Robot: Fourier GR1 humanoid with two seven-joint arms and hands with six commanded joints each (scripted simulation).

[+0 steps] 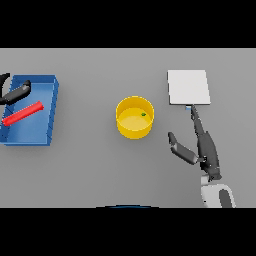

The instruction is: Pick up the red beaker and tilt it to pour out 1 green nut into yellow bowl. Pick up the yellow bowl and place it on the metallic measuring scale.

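Right hand (206, 150) lies open near the table's right edge, beside the bowl (135, 117) holding one nut (143, 114); I'd judge it light, rigid, best gripped at the rim.

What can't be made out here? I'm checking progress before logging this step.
- Left hand, head view: cut off by the left edge; whether it touches the red beaker in the blue bin is unclear.
- Green nut in the yellow bowl: too small to show shape.
- Scale: its display is covered by the right hand fingertip.

Dark hand (207, 152), white-grey forearm (217, 196)
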